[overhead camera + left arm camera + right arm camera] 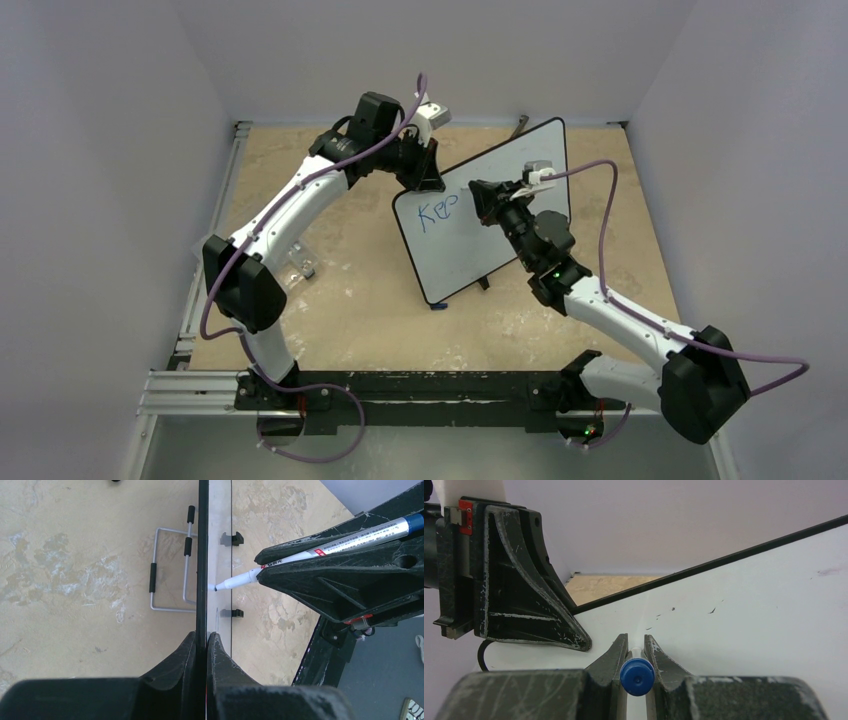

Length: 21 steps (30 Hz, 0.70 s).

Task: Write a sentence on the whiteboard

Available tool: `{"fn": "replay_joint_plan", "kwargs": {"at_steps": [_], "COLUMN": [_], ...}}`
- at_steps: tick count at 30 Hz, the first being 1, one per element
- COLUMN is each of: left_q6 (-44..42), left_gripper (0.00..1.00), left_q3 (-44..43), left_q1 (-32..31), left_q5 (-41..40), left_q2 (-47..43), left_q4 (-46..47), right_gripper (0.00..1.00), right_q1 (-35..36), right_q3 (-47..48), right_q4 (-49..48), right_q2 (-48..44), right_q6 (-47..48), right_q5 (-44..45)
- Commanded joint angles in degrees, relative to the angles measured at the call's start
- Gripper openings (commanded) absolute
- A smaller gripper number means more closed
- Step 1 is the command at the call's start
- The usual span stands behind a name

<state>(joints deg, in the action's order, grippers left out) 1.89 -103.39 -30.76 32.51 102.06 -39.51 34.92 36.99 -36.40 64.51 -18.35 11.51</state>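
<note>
The whiteboard [455,265] stands tilted on its wire stand [169,570] in the middle of the table. The sentence [437,211] reads only "Kee" in blue near the upper left corner, so I'd say the writing is barely begun, with most words left. The left gripper [206,647] is pinched tight on the board's top rim just beside those letters. The right gripper [636,652] is closed around a marker [310,547], its tip at the glossy face. Blank white runs rightward and below, with plenty of room before the black rim, though the left gripper crowds the line's start
</note>
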Motion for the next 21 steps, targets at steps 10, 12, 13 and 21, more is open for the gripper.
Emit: {"fn": "replay_joint_plan", "kwargs": {"at_steps": [10,12,13,21], "left_q6": [-5.23,-5.24,-5.23,-5.23], "left_gripper": [0.00,0.00,0.00,0.00], "left_q3": [-1.38,-1.38,-1.37,-1.54], "left_q1": [0.35,0.35,0.35,0.34], "left_q5": [-7.51,-7.49,-7.48,-7.72], "left_q2": [-1.25,-1.32,-1.34,-1.34], "left_q4": [-0.33,-0.40,-0.37,-0.44], "right_gripper": [0.00,0.00,0.00,0.00], "right_q1": [-0.15,-0.24,-0.18,-0.21], "right_q3": [-2.52,-3.11,-3.38,-6.45], "right_q4": [-2.99,-2.81,-2.68,-2.07], "right_q2": [0.70,0.62,0.47,-0.47], "right_q6": [1.10,1.12,1.08,0.14], "right_q5": [2.20,2.24,2.27,2.32]}}
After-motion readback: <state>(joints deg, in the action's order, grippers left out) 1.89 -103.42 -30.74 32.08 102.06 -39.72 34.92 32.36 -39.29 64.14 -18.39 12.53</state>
